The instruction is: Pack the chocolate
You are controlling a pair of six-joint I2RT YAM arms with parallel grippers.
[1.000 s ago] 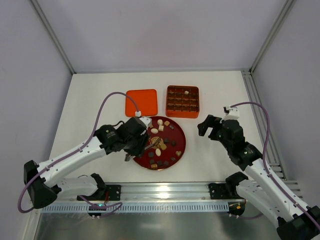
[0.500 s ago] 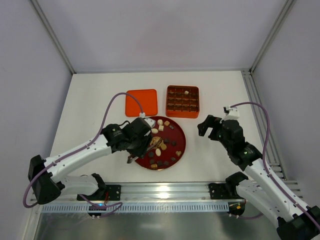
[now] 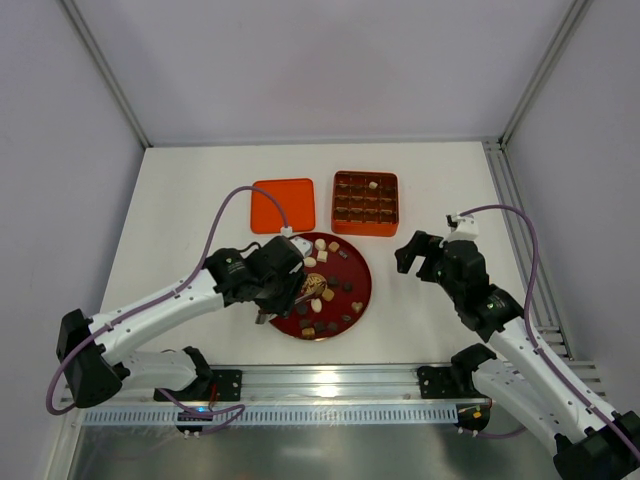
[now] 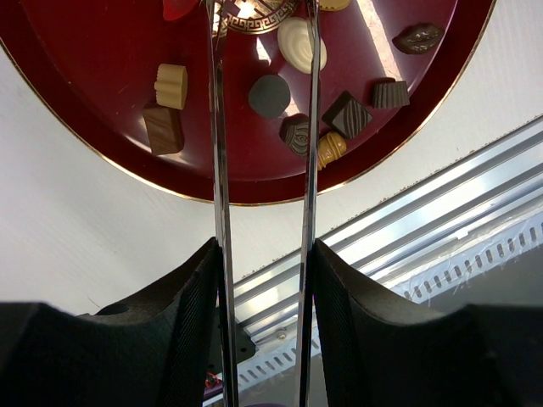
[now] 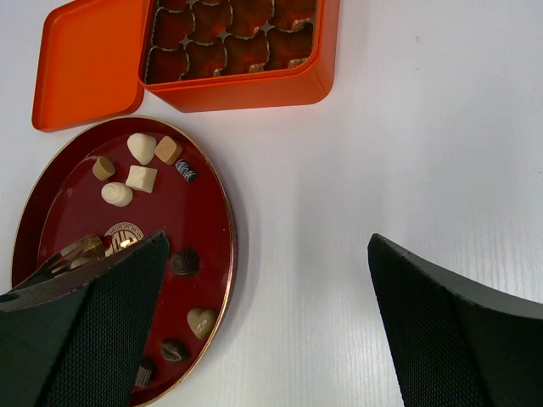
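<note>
Chocolates [image 3: 325, 290] in dark brown, tan and cream are seen scattered over a round dark-red plate [image 3: 365, 270] near the middle of the white tabletop [image 3: 180, 200]. One more pale piece [image 3: 373, 185] is seated in the far row of the square orange box [image 3: 366, 231], in the third cell from the left of its brown grid insert. An orange lid [image 3: 283, 205] is laid flat just beside the box, on its left.

The left claw [image 3: 303, 290] is held over the left half of the plate. Its two thin blades are parted by a moderate gap and run side by side toward the gold emblem [image 4: 254, 17] at the plate's centre. Nothing is seen pinched between them. A round dark disc [image 4: 270, 95] lies on the plate between the blades, clear of both. A cream oval [image 4: 297, 44] is set with its long axis nearly along the blades, slightly tilted, and is partly crossed by the blade on the right of the wrist view. A dark leaf-shaped piece [image 4: 417, 37] lies crosswise to the blades. A small striped piece [image 5: 186, 170] is turned on a diagonal near the plate's far rim.

The right claw [image 3: 420, 255] is spread wide above bare tabletop to the right of the plate, and nothing is held in it.
</note>
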